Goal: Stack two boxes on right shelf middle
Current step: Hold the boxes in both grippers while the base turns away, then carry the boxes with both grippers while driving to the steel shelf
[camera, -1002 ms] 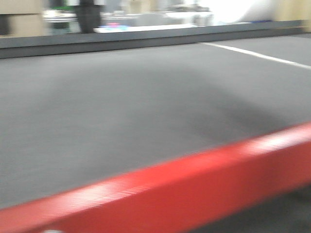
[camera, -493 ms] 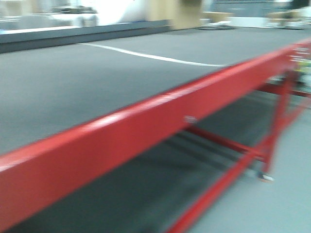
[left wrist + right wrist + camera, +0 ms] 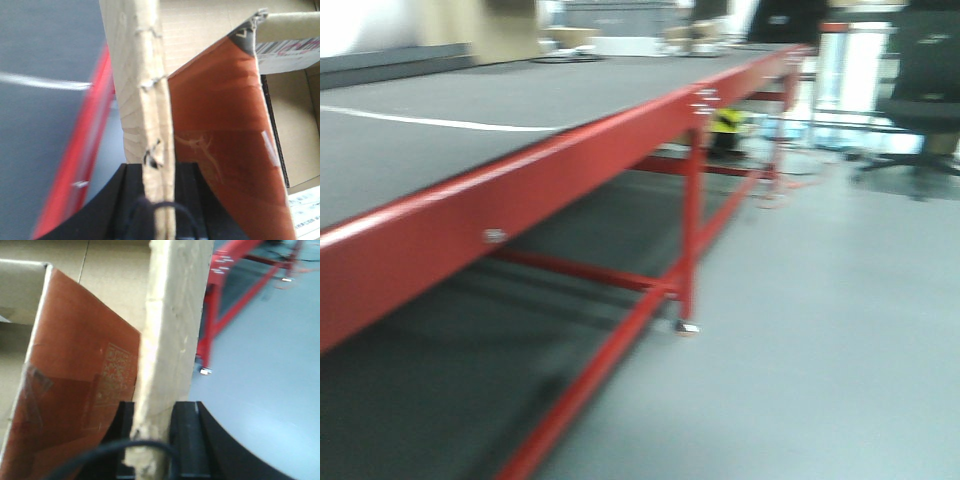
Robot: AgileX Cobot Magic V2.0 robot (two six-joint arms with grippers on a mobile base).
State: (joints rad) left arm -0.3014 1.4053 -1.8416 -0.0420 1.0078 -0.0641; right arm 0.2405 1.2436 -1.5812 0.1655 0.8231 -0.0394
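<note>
I am clamping my left pincer (image 3: 160, 172) and right pincer (image 3: 152, 412) shut on thin walls of the brown corrugated cardboard carton (image 3: 142, 75); jolting could tear them.

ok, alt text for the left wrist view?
The left gripper is clamped on the upright wall edge of a cardboard box, seen end-on. Right of it is an orange-brown panel with more cardboard behind it; to the left are a blurred red table rail and a grey tabletop.
</note>
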